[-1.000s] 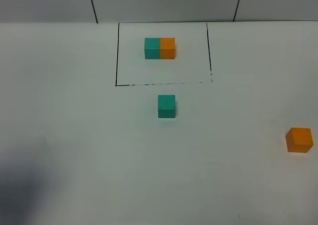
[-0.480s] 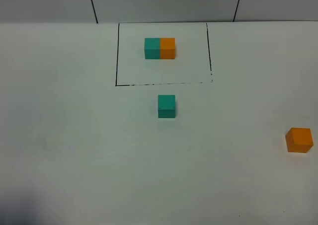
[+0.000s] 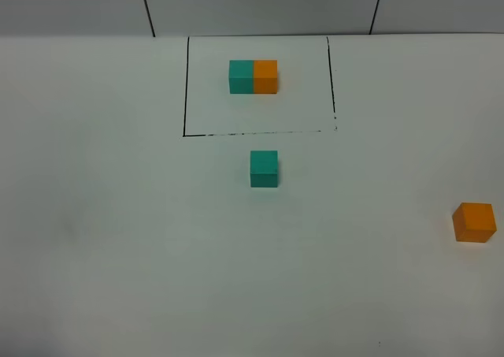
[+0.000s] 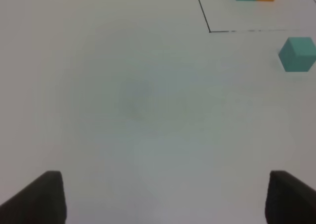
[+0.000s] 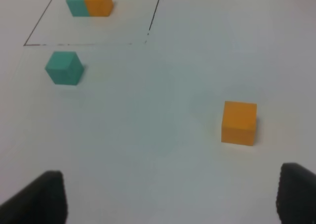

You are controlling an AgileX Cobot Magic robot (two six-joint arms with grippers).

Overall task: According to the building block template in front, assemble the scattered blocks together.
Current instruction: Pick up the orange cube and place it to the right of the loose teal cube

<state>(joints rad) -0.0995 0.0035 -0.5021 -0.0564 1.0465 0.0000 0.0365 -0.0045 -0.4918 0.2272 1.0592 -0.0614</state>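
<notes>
My left gripper [image 4: 168, 198] and right gripper [image 5: 170, 198] are both spread wide and empty. The earlier arm shadow has cleared, so no pick has begun. The teal cube [image 3: 264, 169] sits just in front of the building block template [image 3: 253, 76]; the orange cube [image 3: 474, 222] lies well off to the template's right, unjoined.

The dark two-fingered left gripper [image 4: 163, 199] is hanging in the air, pitched down and forward. Its jaws are standing wide apart and gripping nothing, with only the blunt black fingertips [image 4: 39, 199] showing at the edges of its wrist view. The dark two-fingered right gripper [image 5: 165, 197] is hovering in a like pose, its jaws also spreading wide and closing on nothing, one black fingertip [image 5: 37, 199] showing at each side of its own wrist view.
</notes>
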